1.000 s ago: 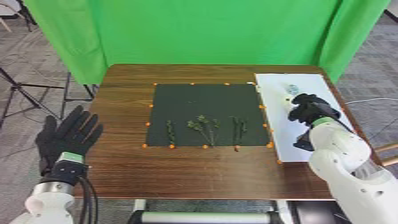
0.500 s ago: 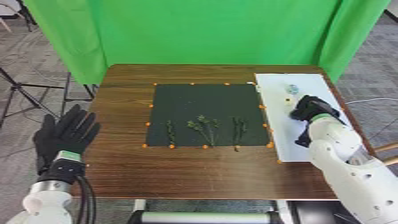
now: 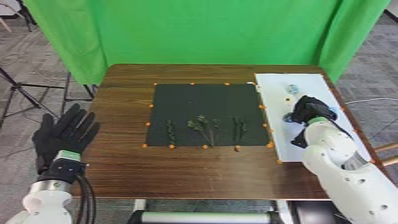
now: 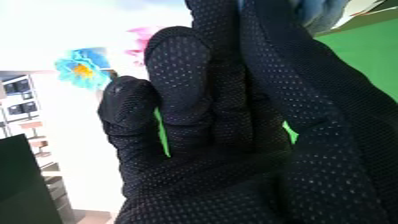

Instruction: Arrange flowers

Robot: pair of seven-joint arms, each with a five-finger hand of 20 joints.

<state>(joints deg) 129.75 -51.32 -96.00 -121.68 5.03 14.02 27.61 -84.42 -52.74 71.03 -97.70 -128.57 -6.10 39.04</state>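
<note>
And here's the table, brown and wooden, filling the middle of the head view, with a green curtain behind it. A dark mat lies at the centre of the frame, orange dots round its edge, and a long white sheet lies just beside it at centre right.

Over at the left of the frame, the left robot hand is released, fingers straight and spread, beside the table. The right robot hand is over the white sheet; whether it's grasping anything, I can't tell.

Now the greenery, low on the mat: a branching leafy sprig in the middle, a slim sprig to its left, upright stems to its right. Up on the sheet, right of centre in the frame, a small pale blue flower, with a blue patch just beside the right robot hand.

The right wrist view brings out the petals: a frilly bright blue flower with a yellow-orange heart, a pink flower partly behind the glove, and grey-blue folds, too cut off to identify.
</note>
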